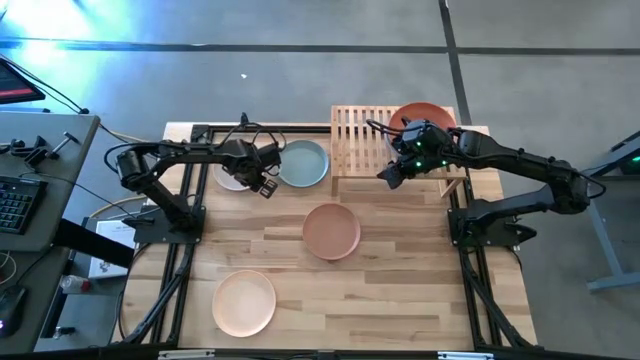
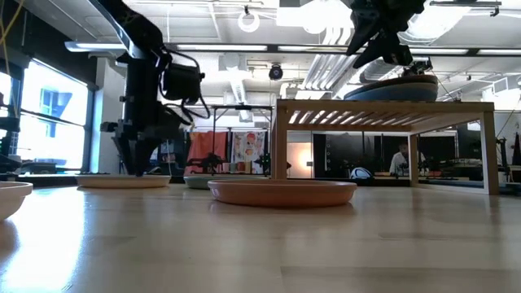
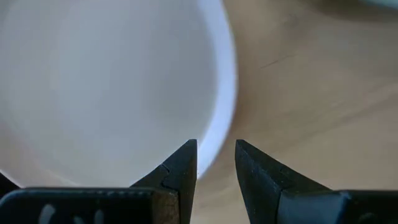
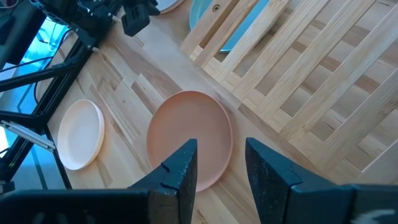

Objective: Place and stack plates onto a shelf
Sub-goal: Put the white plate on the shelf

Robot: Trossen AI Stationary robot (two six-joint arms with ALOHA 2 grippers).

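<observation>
Plates scattered over the counter: orange-red plate on a blue one at the far right end of the shelf, under the right arm, partly hidden by it. Pale blue-green plate flat on the counter, just off the shelf's left edge. Off-white plate just left of that, mostly covered by the left arm. Tan-pink plate mid-counter, in front of the shelf. Peach plate near the front left.

Left claw low over the off-white plate's rim, fingers slightly spread, one to each side of the rim, nothing pinched. Right claw above the shelf's front edge, fingers apart and empty, tan-pink plate seen below between them.

Black frame rails along both counter sides. Desk with keyboard off to the left. From table height, shelf top seen from slightly below, plates on it a thick stack, blue below and orange-brown on top.
</observation>
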